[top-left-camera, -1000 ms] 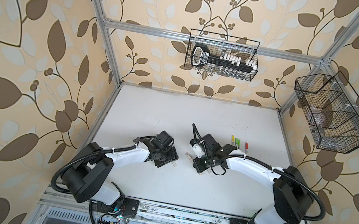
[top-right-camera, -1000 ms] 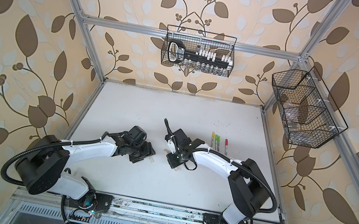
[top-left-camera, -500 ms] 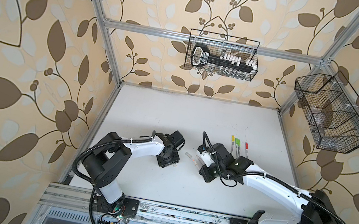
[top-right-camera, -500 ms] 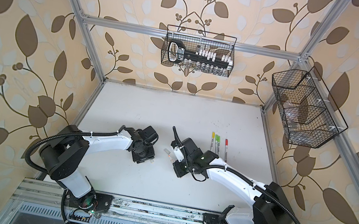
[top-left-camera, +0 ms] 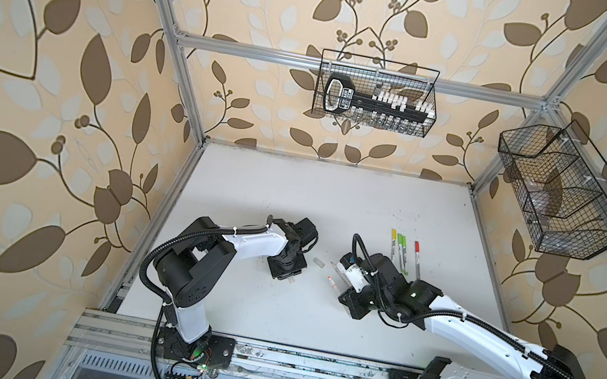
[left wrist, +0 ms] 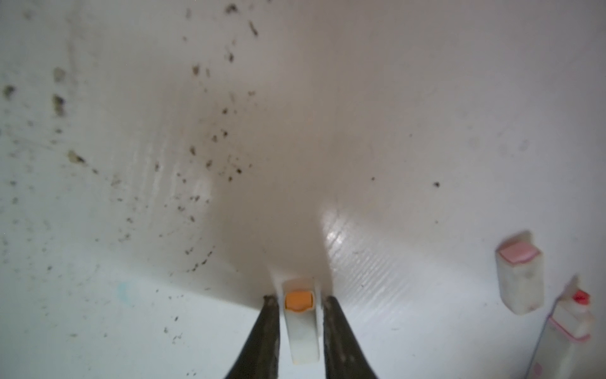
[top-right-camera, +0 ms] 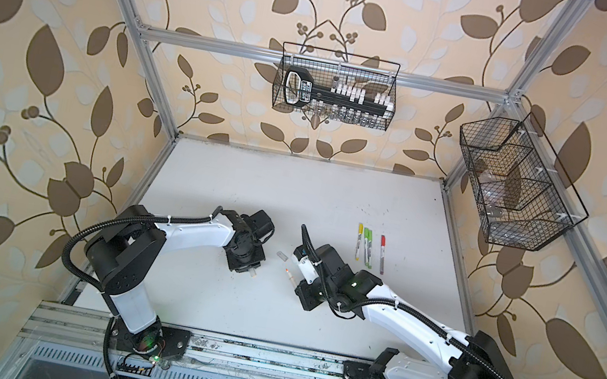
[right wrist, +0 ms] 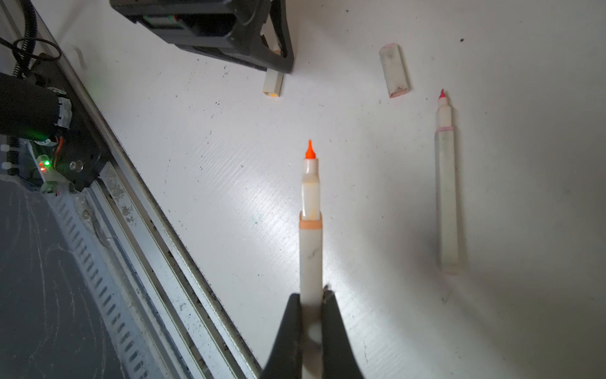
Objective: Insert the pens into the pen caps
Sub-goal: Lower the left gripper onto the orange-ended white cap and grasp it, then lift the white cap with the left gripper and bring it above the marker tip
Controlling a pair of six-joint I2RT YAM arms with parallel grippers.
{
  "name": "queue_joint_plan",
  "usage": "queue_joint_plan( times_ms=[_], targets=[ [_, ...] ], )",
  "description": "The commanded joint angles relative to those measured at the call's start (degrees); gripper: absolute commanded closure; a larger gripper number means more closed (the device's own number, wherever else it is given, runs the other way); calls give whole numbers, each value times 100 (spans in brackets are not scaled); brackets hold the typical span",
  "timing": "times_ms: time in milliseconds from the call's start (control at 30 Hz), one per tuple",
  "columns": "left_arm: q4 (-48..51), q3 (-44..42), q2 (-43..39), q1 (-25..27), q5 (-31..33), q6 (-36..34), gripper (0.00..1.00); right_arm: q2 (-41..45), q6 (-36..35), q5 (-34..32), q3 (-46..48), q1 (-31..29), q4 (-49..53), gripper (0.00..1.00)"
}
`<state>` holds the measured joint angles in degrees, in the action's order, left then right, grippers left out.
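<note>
On the white table lies a whitish pen cap (left wrist: 301, 328) with an orange inside. My left gripper (left wrist: 300, 300) straddles it, fingers close against both sides, and both top views show that gripper (top-left-camera: 288, 278) low over the table. My right gripper (right wrist: 311, 295) is shut on a translucent pen (right wrist: 311, 249) whose bare orange tip (top-left-camera: 329, 277) points toward the left gripper. A second uncapped pen (right wrist: 446, 197) with a pink tip lies beside it. Just beyond that tip lies a loose pink-ended cap (right wrist: 395, 70) (top-left-camera: 318, 262). Several capped pens (top-left-camera: 400, 252) lie in a row behind the right arm.
A wire basket (top-left-camera: 375, 93) with a black tool hangs on the back wall, and another wire basket (top-left-camera: 562, 194) hangs on the right wall. The aluminium base rail (top-left-camera: 264, 356) runs along the table's front edge. Dark specks dot the table (left wrist: 213, 147).
My left gripper's jaws have narrowed around the orange-lined cap as it came down toward the table. My right arm has shifted slightly toward the front, still holding the pen.
</note>
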<state>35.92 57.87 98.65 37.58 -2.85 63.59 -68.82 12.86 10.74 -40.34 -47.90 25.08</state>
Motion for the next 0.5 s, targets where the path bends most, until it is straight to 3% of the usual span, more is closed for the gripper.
queue_joint_plan(
  times_ms=[0,133,367,467],
  targets=[
    [-102,-220,47,62,110,89,81,-164,106,195,52,-117,-317,98],
    [-571,-426,-102,56,41,-14,85,-549,241,332,99,-246,-758,98],
    [-2157,-898,-838,52,-67,-788,88,-1055,708,706,228,-209,-1588,99],
    [-2410,-992,-1165,48,-72,-1146,93,-1122,862,841,246,-83,-1738,99]
  ],
)
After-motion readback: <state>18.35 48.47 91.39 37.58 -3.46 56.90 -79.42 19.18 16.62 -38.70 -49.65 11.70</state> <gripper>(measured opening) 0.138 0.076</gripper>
